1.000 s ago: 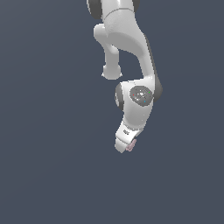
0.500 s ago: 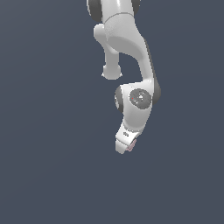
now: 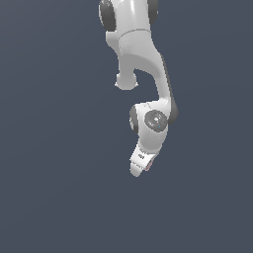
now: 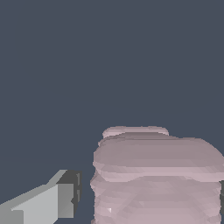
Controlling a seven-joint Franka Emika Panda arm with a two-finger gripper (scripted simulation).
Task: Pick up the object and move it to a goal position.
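The object (image 4: pixel 157 175), a pale pink lump with ridged sides, fills much of the wrist view between my two fingers. A narrow gap separates it from one grey finger (image 4: pixel 61 201); only a sliver of the other finger shows at the frame's edge. My gripper (image 4: pixel 147 197) is open around it. In the exterior view the white gripper (image 3: pixel 141 168) points downward, and the object (image 3: pixel 148 166) shows only as a small pink patch at the fingertips, mostly hidden by the hand.
The white arm (image 3: pixel 143 64) reaches down from the top of the exterior view. Everything around it is a uniform dark grey-blue background with no visible edges or other objects.
The gripper has dropped slightly lower and toward the exterior view's left, down around the pink object, which has stayed where it was.
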